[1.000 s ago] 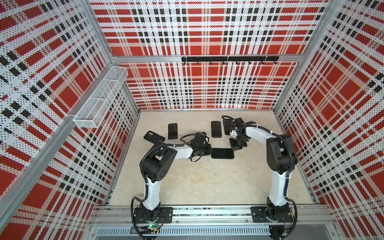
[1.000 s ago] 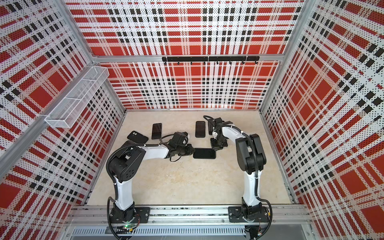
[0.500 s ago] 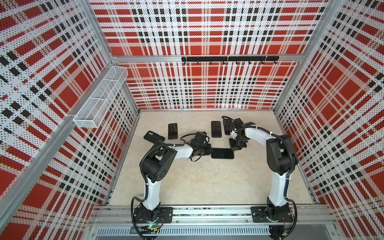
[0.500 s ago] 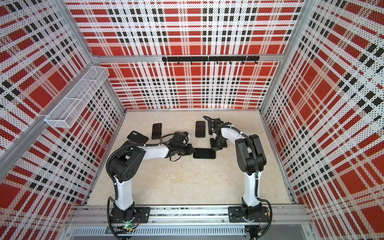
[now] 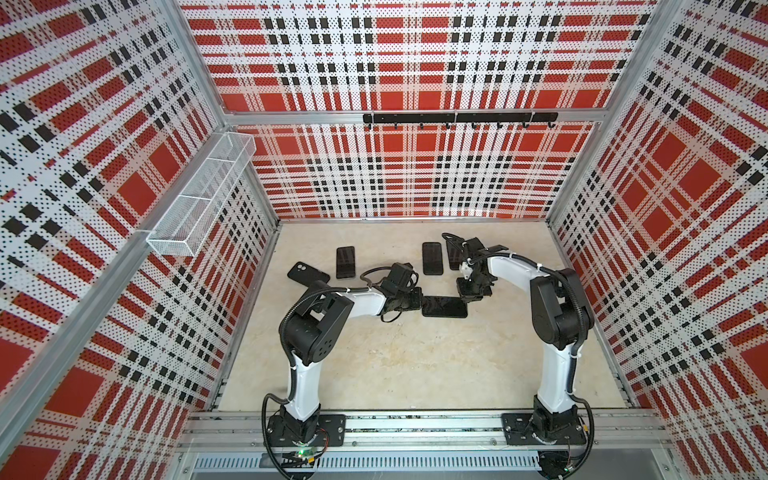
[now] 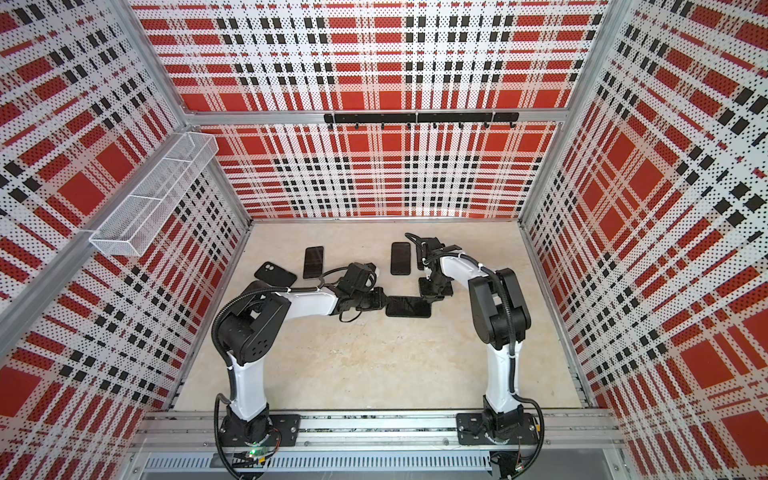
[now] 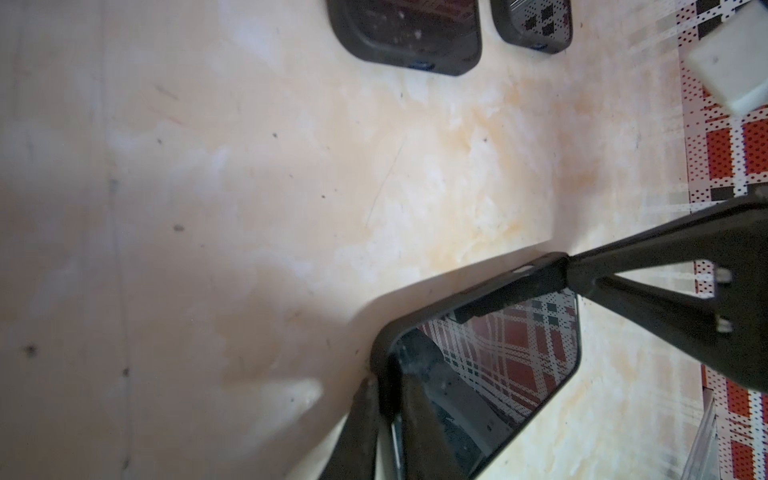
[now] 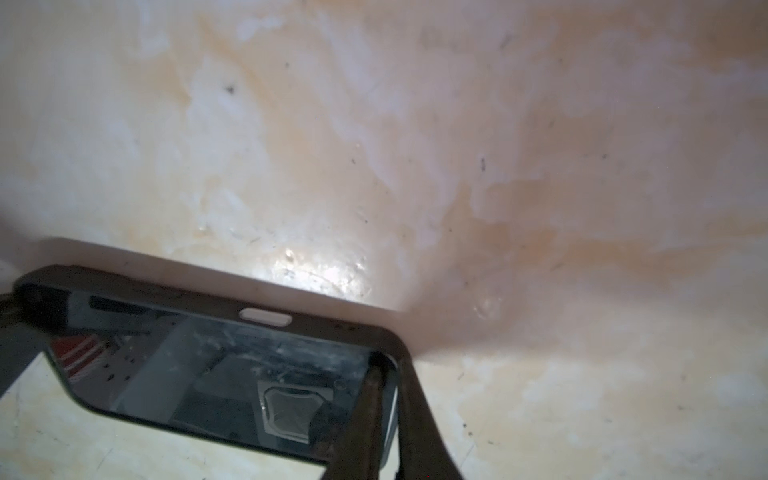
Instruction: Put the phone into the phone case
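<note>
The phone (image 5: 444, 306) is lying flat mid-table (image 5: 395, 353), screen up, sitting inside the case (image 8: 199, 305), with a gripper at each end.

The left gripper (image 7: 388, 419) is pinched almost closed on one corner of the case rim, one finger on the glass and one outside the wall. The right gripper (image 8: 392, 415) straddles the rim at the opposite end the same way. Its fingers are close together, but it's impossible to tell whether it's actually clamping or just resting there.

It looks like the final seating stage, tbh. A side cutout in the rim shows light through it, so that edge may not be fully snapped in.

What could go wrong:
- If either arm lifts away with a finger hooked inside the rim, it could peel the wall back and pop the corner out.
- Uneven pull from the two ends could twist the whole thing or drag it across the table.
- A finger pressing on the glass could skid, since the screen looks slick.
- The other phones (image 5: 432, 258) sit near the right arm, so a wide retreat could bump them.
</note>
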{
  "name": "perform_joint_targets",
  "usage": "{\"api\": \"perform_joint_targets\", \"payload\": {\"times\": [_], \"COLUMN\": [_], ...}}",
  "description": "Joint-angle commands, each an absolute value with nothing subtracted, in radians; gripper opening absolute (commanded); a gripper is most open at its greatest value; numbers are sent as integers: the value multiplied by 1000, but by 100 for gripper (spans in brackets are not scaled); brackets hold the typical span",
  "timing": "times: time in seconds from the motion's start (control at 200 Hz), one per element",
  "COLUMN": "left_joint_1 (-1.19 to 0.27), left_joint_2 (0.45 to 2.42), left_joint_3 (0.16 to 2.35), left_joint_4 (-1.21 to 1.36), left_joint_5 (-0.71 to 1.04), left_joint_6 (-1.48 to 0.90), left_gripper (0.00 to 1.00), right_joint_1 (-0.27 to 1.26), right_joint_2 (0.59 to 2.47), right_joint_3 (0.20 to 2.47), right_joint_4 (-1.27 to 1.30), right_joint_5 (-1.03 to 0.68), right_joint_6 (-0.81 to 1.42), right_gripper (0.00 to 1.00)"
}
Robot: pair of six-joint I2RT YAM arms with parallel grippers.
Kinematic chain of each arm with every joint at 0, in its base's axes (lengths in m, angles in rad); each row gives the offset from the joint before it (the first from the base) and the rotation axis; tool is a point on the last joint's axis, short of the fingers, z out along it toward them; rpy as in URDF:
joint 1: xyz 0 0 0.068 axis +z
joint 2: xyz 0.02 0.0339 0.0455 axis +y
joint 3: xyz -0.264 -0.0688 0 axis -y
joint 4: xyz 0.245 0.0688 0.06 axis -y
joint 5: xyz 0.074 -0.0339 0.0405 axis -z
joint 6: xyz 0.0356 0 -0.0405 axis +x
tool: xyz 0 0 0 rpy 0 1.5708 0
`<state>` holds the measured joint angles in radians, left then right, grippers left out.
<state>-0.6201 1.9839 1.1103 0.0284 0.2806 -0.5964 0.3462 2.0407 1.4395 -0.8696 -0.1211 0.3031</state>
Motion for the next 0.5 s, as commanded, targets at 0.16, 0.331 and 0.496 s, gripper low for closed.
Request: {"api": "perform_joint_targets", "payload": {"times": [0.16, 0.331, 0.496], "left_joint_1": [-608, -603, -604], "left_joint_2": [2006, 2010, 2013], "left_joint_3": [1122, 1123, 1122], "left_joint_4": [-7, -11, -11], "left_joint_5": [275, 271, 271], "left_joint_6": [-565, -557, -555], "left_gripper": [15, 15, 15], "right_joint_1": [359, 339, 330], "right_joint_2": [1978, 1991, 2049], "right_joint_3": [1539, 1576, 1591], "right_joint_4": [-1042, -1084, -1065], "right_joint_5": [-98, -84, -113], "right_joint_6": [229, 197, 167], "right_gripper": [36, 38, 41]}}
